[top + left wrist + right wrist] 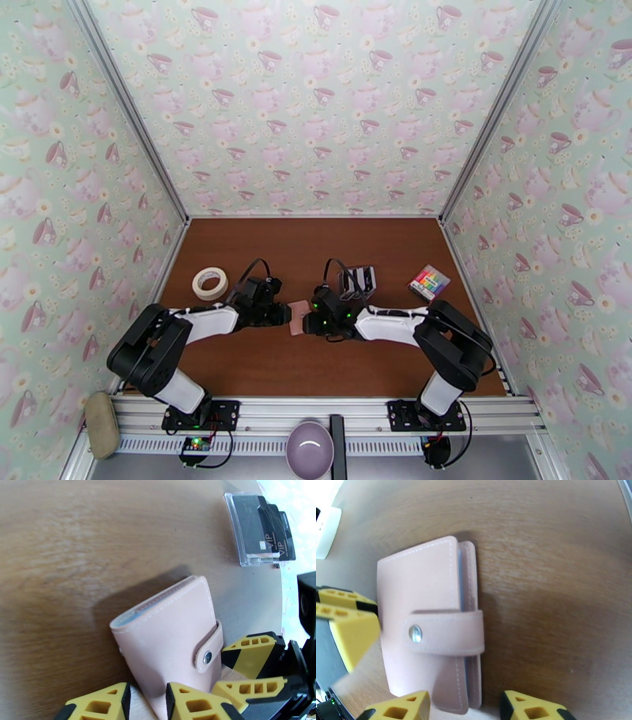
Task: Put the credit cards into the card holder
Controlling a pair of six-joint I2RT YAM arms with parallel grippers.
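The pink wallet [298, 317] lies about midway between the left and right edges of the table [261, 371], nearer the near edge than the far one. It is snapped shut, with its tab across the front. My left hand [146, 704] meets it from the left and my right hand [464, 709] from the right, the fingertips almost facing each other across it.

On my left hand, one finger [98, 705] sits just beside the wallet's long side, with a sliver of table showing between. The other finger [193, 701] overlaps the wallet's face below the snap. I cannot tell whether that hand is grasping it or merely resting there. My right hand is released: its fingers stand wide on either side of the wallet's end, and the outer finger [533, 711] is clear of it, with bare wood between.

The cards [272, 531], dark ones marked VIP, stand upright in a clear stand [237, 527] behind my right hand, toward the far edge. A roll of tape [210, 283] lies near the left edge and a striped block [429, 282] near the right edge.
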